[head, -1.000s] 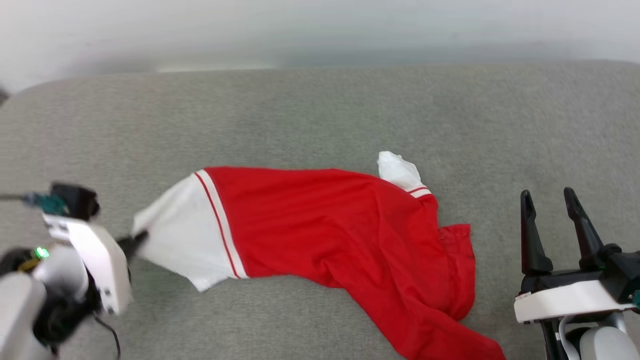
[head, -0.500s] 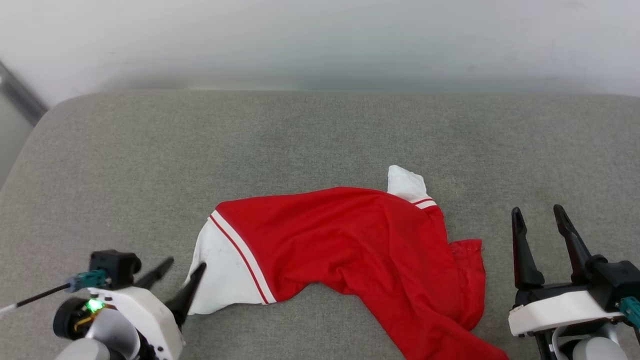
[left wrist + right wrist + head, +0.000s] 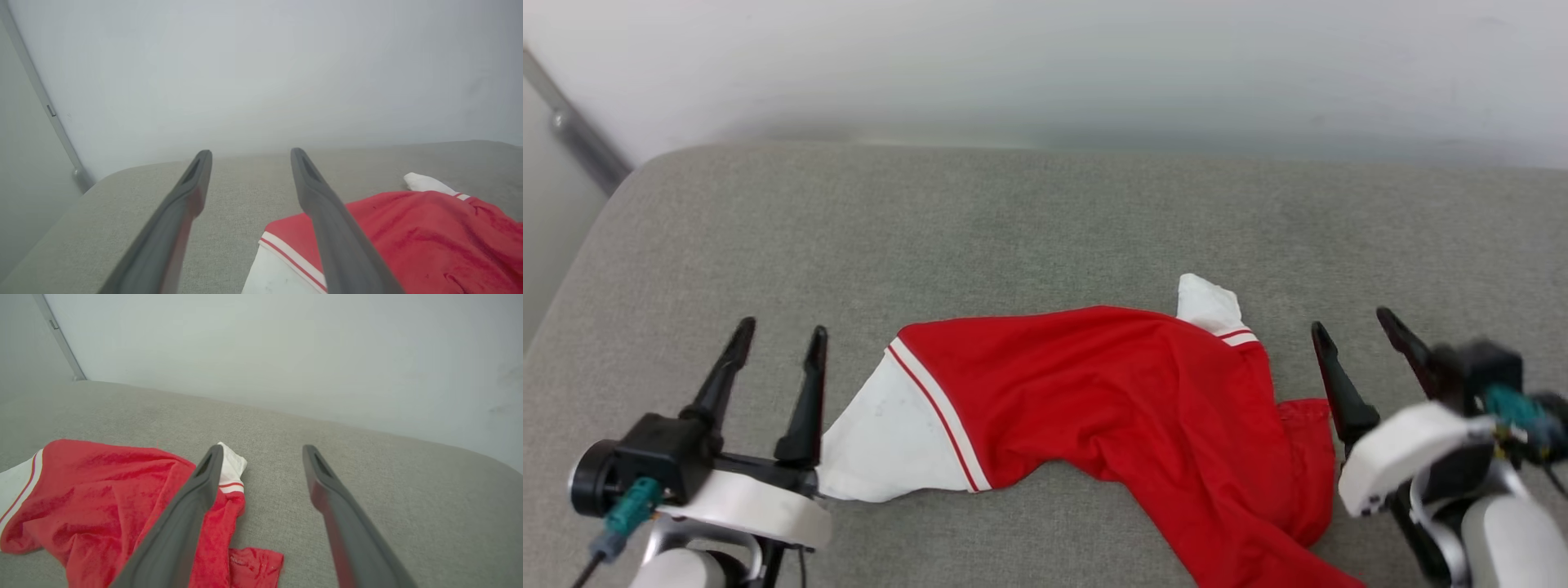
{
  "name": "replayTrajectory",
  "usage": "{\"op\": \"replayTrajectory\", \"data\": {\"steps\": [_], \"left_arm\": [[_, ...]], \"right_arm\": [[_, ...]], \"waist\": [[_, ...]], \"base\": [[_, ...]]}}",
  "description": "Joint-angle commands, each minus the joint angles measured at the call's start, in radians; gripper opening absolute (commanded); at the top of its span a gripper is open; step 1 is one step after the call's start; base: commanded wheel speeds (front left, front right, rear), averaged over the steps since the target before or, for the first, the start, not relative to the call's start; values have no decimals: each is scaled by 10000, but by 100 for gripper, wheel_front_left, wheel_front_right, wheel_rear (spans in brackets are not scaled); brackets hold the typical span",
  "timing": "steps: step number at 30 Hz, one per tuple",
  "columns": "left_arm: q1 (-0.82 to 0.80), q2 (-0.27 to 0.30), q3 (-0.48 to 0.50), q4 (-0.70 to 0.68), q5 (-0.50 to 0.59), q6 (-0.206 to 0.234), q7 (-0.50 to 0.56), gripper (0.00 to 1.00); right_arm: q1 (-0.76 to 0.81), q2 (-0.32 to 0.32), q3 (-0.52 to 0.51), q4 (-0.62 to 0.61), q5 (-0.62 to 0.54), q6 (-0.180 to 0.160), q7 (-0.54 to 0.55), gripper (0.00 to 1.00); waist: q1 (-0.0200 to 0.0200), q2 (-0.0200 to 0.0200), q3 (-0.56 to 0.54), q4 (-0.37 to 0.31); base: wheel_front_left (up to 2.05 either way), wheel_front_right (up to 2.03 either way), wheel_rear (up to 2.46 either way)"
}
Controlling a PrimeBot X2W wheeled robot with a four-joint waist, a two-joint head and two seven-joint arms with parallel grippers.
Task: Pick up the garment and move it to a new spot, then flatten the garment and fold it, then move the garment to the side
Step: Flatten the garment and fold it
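One change: left claw off garment

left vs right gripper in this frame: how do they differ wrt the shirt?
The left gripper sits by the shirt's wide white sleeve; the right gripper sits by the crumpled red end. In the head view the left gripper is sharp, the right gripper blurred. The left gripper's fingers tilt right in that view; the right gripper's tilt left. Shared: both open, neither holding the shirt.
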Motion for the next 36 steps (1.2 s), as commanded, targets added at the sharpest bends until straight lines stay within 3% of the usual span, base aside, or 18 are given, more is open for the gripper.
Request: {"op": "replayTrajectory", "data": {"steps": [1,5,6,10,14,18,26,27,28,29,36], "left_arm": [[215,-207,73,-229,312,30,-66,100],[274,-827,122,-506,784,-152,-60,100],[274,-827,122,-506,784,-152,-60,100],[81,-1319,109,-293,1104,-468,-61,100],[-144,-1738,154,-72,1354,-805,-52,100],[-413,-2170,194,133,1638,-1161,-53,100],[-362,-2664,442,247,1988,-1515,-54,100],[-328,-2711,463,266,2015,-1555,-54,100],[-303,-2729,485,283,2050,-1579,-54,100],[-280,-2744,513,297,2087,-1611,-54,100],[-143,-2773,804,456,2263,-1747,-54,100]], "right_arm": [[-468,-368,305,-128,339,-7,974,100],[-1807,-1440,1227,-24,1068,-7,4205,100],[-1807,-1440,1227,-24,1068,-7,4205,100],[-3189,-1955,1878,568,1673,-7,7080,100],[-4177,-2137,2142,1534,1874,-7,8755,100],[-4876,-2201,2071,2784,1500,-7,9434,100],[-4821,-2032,1752,4377,1219,-5,8939,100],[-4726,-2048,1782,4548,1212,-5,8912,68],[-4635,-2069,1817,4683,1211,-5,8853,7],[-4570,-2109,1842,4779,1229,-5,8753,0],[-4853,-2111,1460,4473,1582,-8,7140,0]], "waist": [[1,0,259,225],[1,0,669,607],[1,0,669,607],[1,0,1029,1042],[1,0,1320,1529],[1,0,1555,2078],[1,0,1791,2573],[1,0,1801,2591],[1,0,1803,2599],[1,0,1796,2597],[1,0,1355,2109]], "base": [[0,0,0],[0,0,0],[0,0,0],[0,0,0],[0,0,0],[0,0,0],[0,0,0],[0,0,0],[0,0,0],[0,0,0],[0,0,0]]}}
